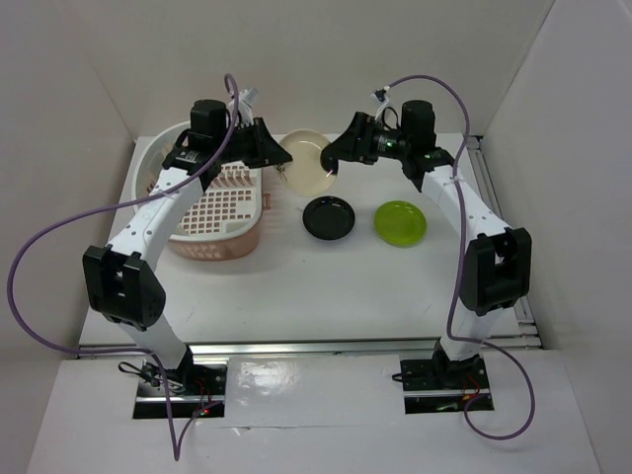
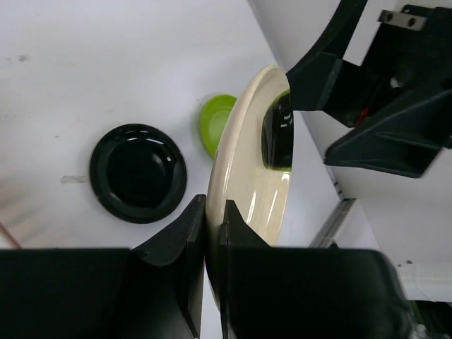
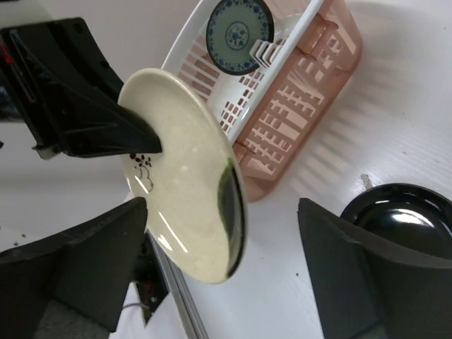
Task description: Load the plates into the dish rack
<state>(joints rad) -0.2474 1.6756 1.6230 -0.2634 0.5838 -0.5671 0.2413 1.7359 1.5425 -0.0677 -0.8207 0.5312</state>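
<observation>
Left gripper [image 2: 214,212]: jaws pinched narrow on rim of cream plate [image 3: 183,148], held on edge in the air just beside dish rack [image 1: 222,212]
Right gripper [image 3: 222,208]: jaws wide, straddling the same plate
Blue-patterned plate [image 3: 240,27]: upright in rack
Black plate [image 1: 328,216], lime green plate [image 1: 400,222]: flat on table [image 1: 326,286]

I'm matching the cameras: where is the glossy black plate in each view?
Top external: black plate near centre, left of the green plate.
Left wrist: black plate left of centre.
Right wrist: black plate lower right, partly hidden.
Shared landmark: cream plate, seen in all three.
</observation>
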